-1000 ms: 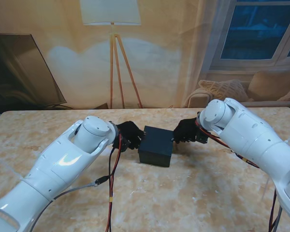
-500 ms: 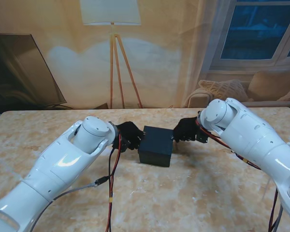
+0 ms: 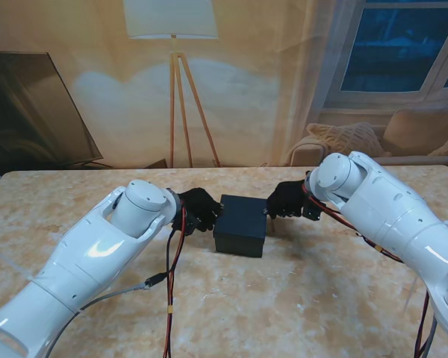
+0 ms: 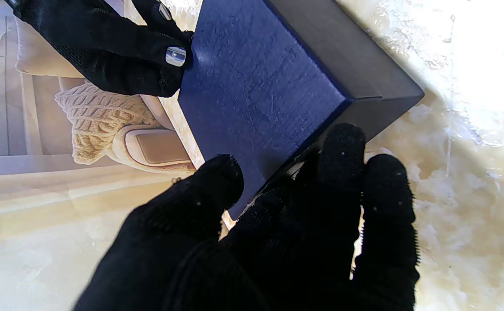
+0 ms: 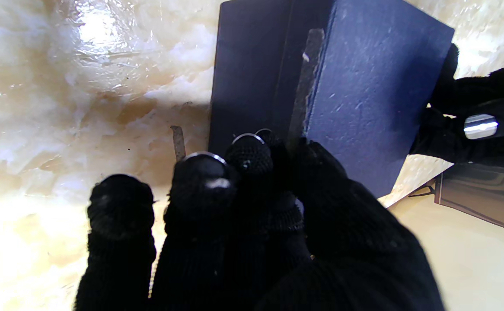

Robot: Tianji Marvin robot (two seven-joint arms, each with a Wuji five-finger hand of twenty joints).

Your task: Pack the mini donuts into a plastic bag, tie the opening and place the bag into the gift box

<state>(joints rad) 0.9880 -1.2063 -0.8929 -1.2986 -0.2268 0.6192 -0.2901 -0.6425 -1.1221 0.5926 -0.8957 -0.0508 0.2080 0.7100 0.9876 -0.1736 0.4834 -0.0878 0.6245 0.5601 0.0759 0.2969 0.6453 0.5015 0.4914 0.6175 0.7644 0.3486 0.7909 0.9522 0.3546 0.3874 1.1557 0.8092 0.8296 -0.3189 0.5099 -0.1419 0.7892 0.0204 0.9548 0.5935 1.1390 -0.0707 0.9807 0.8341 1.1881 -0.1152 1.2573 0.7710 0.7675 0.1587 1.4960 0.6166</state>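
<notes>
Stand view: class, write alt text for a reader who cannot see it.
A closed dark gift box sits mid-table on a marble table, with the left hand and right hand, both black-gloved, touching its opposite sides.

Gift box (image 3: 240, 224) closed – contents hidden, no view of donuts or bag. Left hand (image 3: 198, 209) almost fully visible in stand view. Right hand (image 5: 252, 224) fingertips blurred; exact contact with the box edge unclear.

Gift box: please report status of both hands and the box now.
Left hand and right hand grip opposite sides of the box. Lid on. No bag or donuts visible.
</notes>
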